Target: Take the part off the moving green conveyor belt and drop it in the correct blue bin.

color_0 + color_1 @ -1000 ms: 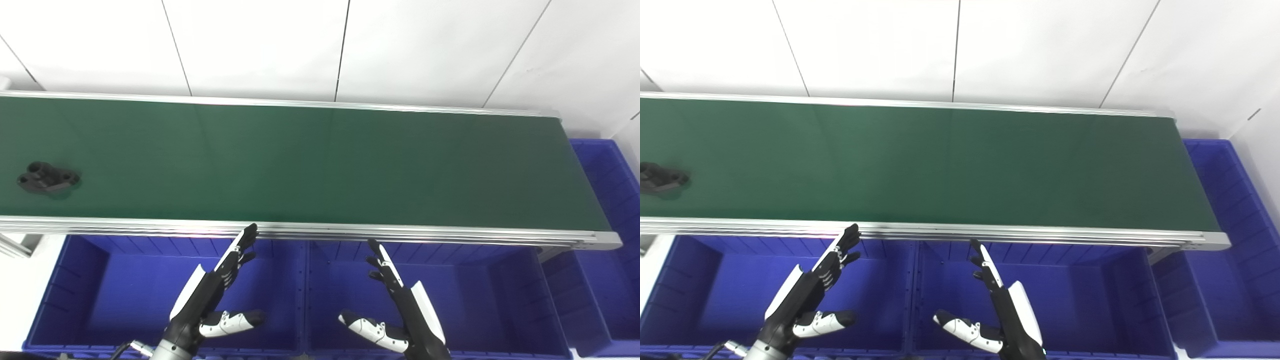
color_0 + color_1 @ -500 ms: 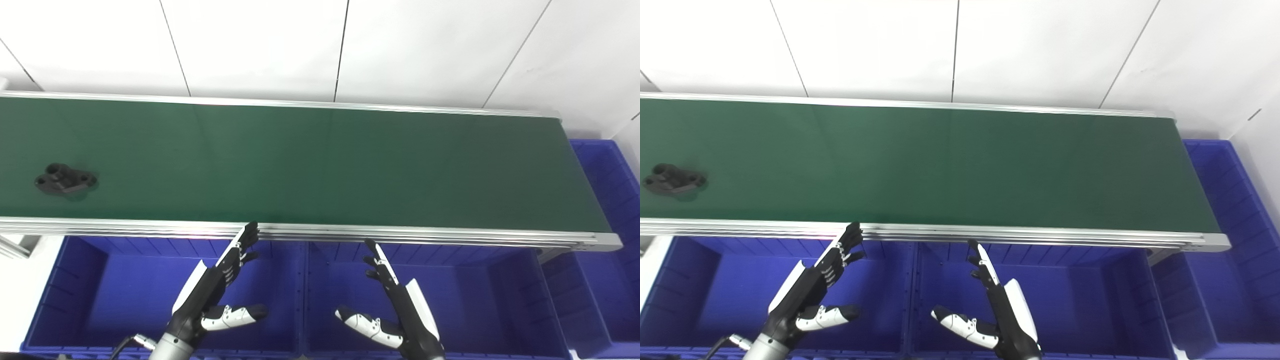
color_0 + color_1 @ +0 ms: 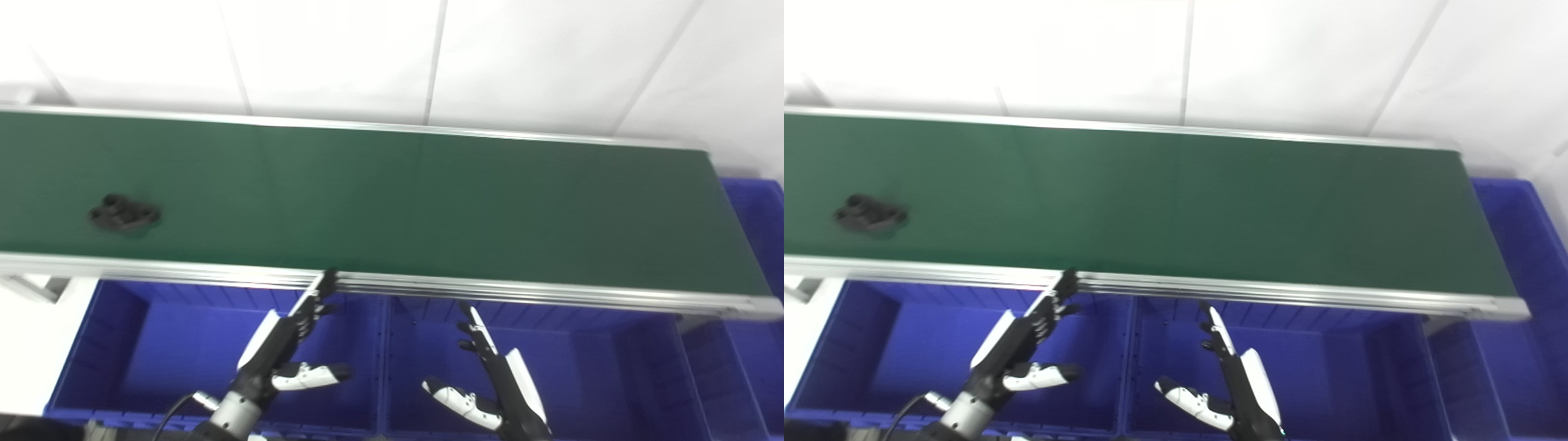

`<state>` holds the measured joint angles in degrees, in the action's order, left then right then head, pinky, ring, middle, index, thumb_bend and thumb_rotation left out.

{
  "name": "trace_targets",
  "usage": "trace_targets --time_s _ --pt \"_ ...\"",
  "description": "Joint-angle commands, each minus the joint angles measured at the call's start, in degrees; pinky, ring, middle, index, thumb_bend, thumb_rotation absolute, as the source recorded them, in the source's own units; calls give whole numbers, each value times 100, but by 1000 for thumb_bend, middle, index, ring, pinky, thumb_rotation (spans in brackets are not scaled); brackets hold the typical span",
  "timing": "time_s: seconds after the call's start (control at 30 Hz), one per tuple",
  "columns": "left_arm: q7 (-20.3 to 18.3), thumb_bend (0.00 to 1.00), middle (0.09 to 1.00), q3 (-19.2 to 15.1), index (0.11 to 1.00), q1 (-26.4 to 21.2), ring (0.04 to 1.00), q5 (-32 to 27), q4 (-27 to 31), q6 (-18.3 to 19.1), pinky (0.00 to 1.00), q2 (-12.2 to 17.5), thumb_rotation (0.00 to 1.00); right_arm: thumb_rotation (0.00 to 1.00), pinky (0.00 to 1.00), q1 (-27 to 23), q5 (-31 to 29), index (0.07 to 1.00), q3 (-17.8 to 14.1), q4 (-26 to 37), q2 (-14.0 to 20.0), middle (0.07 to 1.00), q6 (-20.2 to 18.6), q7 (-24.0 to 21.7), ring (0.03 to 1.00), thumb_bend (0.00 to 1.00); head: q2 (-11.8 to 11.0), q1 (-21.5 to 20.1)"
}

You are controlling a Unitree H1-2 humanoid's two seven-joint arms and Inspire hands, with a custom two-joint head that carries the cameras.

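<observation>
Part: a small black piece lying flat on the conveyor belt at the 9 o'clock end, near the front rail and well apart from both hands. Order by size follows.

1. The conveyor belt spans the frame from 9 to 3 o'clock. It carries the part and nothing else that shows.
2. Blue bins sit in a row below the front rail at 6 o'clock, probably so a lifted part needs only a short drop. Another bin stands at the 3 o'clock end.
3. The left robot hand and right robot hand hover over the bins, fingers spread wide, holding nothing. This appears to be a waiting posture.

View difference: the right eye view shows more of the end bin; the left eye view crops it. Both are slightly blurred, so the part's detail is unclear.
</observation>
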<state>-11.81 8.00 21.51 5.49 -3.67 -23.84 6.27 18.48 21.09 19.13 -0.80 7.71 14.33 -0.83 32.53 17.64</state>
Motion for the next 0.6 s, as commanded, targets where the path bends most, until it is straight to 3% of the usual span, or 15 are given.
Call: trace_targets --time_s 0.0,0.17,0.2,0.57 --pt "176 750 1000 93 983 -26 963 141 43 -282 859 -42 518 601 872 -46 -118 1000 -50 -16 48 1000 571 94 954 589 -119 219" --pt "347 781 981 212 951 -18 931 316 92 -304 847 -31 462 671 923 -14 -278 1000 -107 -59 36 1000 750 68 985 577 -248 326" --pt "375 784 980 236 950 -24 930 316 84 -305 847 -19 462 676 924 -12 -261 1000 -107 -67 34 1000 764 71 986 578 -363 316" --pt "564 787 978 444 939 -154 922 210 -68 -306 819 145 410 630 916 -72 -110 1000 -87 -199 18 1000 821 103 979 514 -585 290"
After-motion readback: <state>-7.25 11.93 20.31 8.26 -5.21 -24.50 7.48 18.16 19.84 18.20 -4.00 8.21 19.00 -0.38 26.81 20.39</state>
